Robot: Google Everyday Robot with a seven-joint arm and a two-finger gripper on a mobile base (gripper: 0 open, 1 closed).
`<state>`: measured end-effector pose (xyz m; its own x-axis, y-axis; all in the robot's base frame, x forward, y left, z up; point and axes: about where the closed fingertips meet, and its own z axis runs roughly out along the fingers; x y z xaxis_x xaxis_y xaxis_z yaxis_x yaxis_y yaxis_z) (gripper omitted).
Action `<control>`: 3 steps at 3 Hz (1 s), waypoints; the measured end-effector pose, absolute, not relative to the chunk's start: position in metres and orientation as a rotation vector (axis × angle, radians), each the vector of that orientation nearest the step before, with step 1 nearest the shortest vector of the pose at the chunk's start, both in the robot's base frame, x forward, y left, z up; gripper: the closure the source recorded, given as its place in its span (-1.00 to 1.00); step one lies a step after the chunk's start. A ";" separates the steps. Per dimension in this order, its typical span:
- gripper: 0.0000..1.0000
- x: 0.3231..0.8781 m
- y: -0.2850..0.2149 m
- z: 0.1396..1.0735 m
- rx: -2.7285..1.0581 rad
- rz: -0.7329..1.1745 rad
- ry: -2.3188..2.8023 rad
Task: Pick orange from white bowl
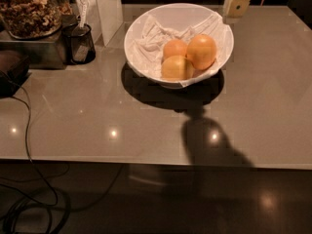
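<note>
orange [202,51] sits right of centre in the white bowl [129,52], pressed against two smaller oranges [176,68] on its left. claw [238,1] hangs at the top edge, just beyond the bowl's far-right rim; the orange lies below-left, nearer the camera. claw open or closed? can't tell.

Glossy bowl [127,48], cloth lining [153,38], smooth-skinned orange [202,51], glossy table [73,111], matt pincer [238,4] at top edge.
</note>
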<state>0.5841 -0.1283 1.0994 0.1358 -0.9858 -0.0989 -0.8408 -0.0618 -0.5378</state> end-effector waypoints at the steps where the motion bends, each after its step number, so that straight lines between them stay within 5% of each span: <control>1: -1.00 0.603 -0.149 1.042 -1.955 -0.282 1.908; 2: -1.00 0.631 -0.169 0.949 -1.915 -0.054 2.127; 3: -1.00 0.639 -0.165 0.955 -1.903 -0.090 2.090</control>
<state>0.6386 -0.1650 0.9551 -0.0677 -0.9801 -0.1864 -0.9604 0.1146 -0.2538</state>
